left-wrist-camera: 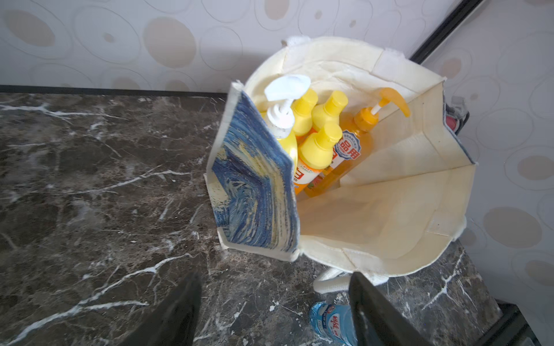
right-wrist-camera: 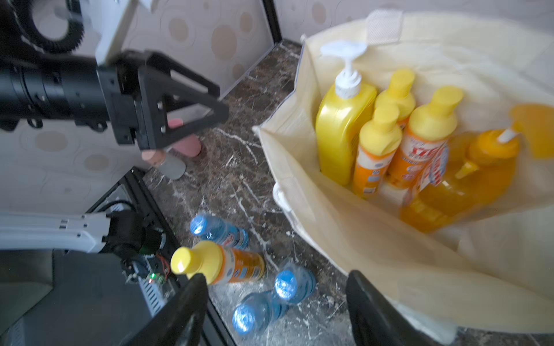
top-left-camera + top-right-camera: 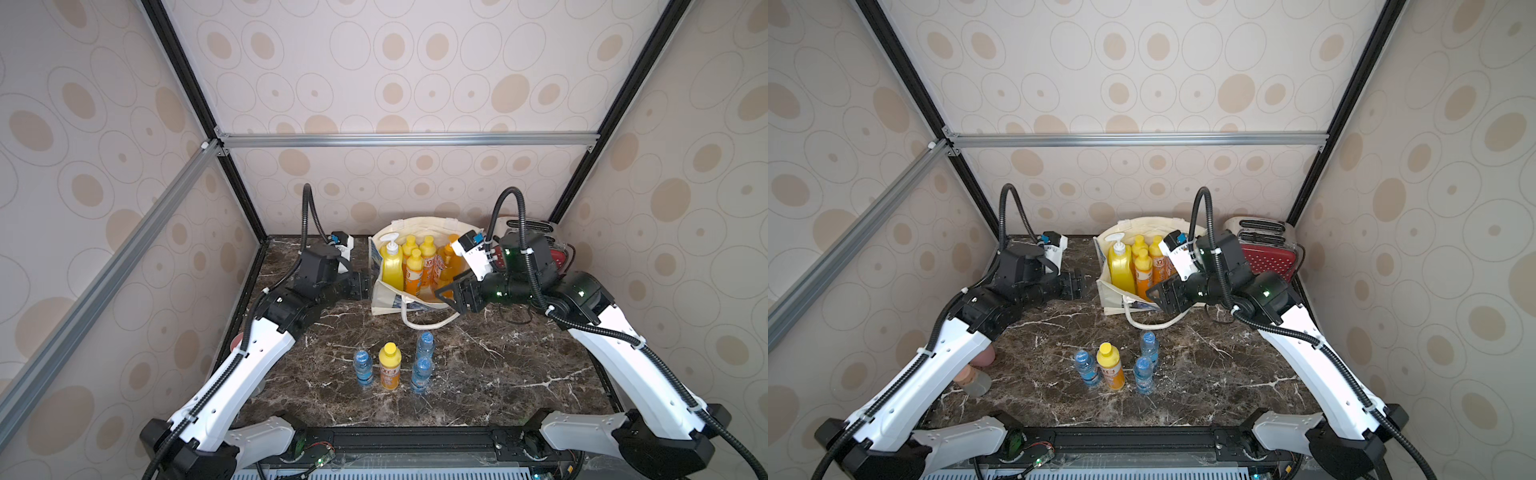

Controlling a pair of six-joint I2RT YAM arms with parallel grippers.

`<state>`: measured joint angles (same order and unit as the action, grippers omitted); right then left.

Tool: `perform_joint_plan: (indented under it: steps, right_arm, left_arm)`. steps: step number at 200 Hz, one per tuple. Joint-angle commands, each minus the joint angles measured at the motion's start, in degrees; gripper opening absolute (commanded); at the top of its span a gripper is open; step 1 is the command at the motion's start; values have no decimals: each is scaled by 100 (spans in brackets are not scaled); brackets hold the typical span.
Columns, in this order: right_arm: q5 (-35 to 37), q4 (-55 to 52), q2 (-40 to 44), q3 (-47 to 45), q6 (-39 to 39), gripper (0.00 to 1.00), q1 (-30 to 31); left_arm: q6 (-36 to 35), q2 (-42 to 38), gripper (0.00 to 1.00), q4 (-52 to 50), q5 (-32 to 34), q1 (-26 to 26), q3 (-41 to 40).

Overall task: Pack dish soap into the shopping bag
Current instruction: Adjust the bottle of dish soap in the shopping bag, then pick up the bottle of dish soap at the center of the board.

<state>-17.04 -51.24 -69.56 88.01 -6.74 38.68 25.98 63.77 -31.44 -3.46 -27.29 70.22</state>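
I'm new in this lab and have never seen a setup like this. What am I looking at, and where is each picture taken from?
Two white robot arms reach over a marble table, and each ends in a two-fingered claw. The two wide pictures come from a twin camera overhead. The two close-ups come from cameras on the arms' wrists. At the back stands a tote bag holding five soap bottles. A sixth soap bottle stands up front among three water bottles. A red toaster sits in the back right corner. The left claw and the right claw are both open near the bag and hold nothing.
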Motion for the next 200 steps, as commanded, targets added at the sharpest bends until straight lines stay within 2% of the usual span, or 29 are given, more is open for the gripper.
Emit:
perform_joint_plan:
  steps: [1,38,67,85,126,158,200]
  right_arm:
    - [-180,-507,101,-287,175,76,560]
    - [123,-435,57,-567,-33,81,1563]
    - [669,-461,-411,-505,-44,85,2250]
    - [871,-376,-735,-460,-67,87,2475]
    - [1089,-271,-1441,-260,11,90,2740]
    - [1372,-110,-1724,-262,42,89,2746]
    - [1390,284,-2060,-259,120,86,2749]
  left_arm:
    - [300,-285,78,344,413,271,-546]
    - [513,-570,79,525,428,461,-1186]
    - [507,-568,79,623,394,466,-1448]
    - [410,-590,80,799,533,470,-1733]
    - [329,-857,81,1441,772,469,-2528]
    - [165,-892,81,1514,872,470,-2696]
    - [188,-901,82,1626,839,467,-2860]
